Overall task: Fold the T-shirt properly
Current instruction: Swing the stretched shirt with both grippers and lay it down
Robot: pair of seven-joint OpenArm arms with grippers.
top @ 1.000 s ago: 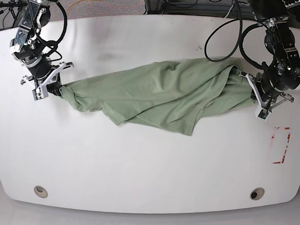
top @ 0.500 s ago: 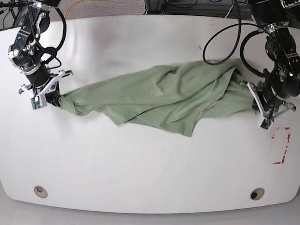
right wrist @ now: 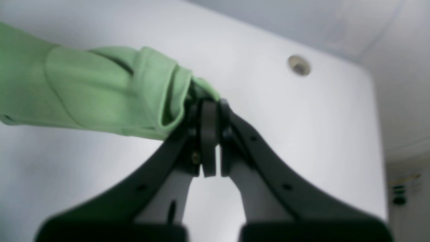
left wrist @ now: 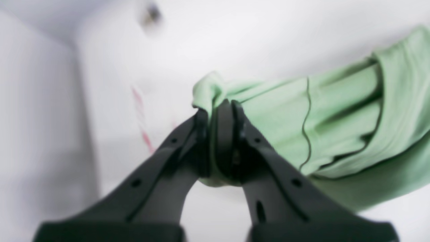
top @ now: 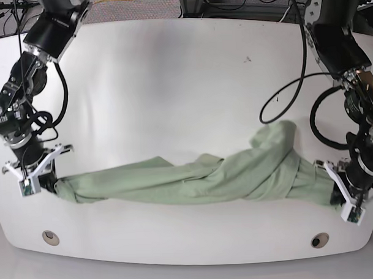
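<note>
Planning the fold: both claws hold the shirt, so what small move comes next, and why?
Probably pull the left claw and right claw slightly farther apart: the shirt between them is bunched and twisted, not flat on the table.

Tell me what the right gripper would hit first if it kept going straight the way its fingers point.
The right gripper is already clamped on the T-shirt, so more bunched shirt comes first; beyond that only bare table, though depth is unclear.
</note>
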